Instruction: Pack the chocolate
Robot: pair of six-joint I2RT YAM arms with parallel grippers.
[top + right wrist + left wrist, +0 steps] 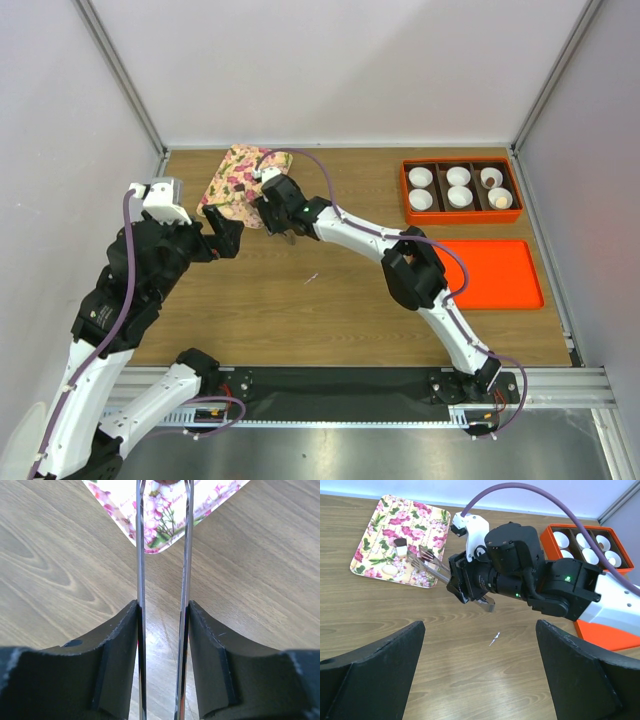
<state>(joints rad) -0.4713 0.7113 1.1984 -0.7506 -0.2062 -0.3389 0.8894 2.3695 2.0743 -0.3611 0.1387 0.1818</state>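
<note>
Wooden table (pixel 300 310). Floral tray (pixel 370 540) at far left, orange box (pixel 404 195) at far right, well apart. Left gripper (pixel 479 640) spread wide, holding nothing. Right gripper (pixel 162 625) pinched metal tongs (pixel 427 562) reaching over tray. Chocolates lay on tray, just beside tong tips.

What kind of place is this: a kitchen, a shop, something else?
Probably a robot test cell in a lab: plain white walls on metal posts, a wooden table, and a left arm and right arm bolted at its edge.
</note>
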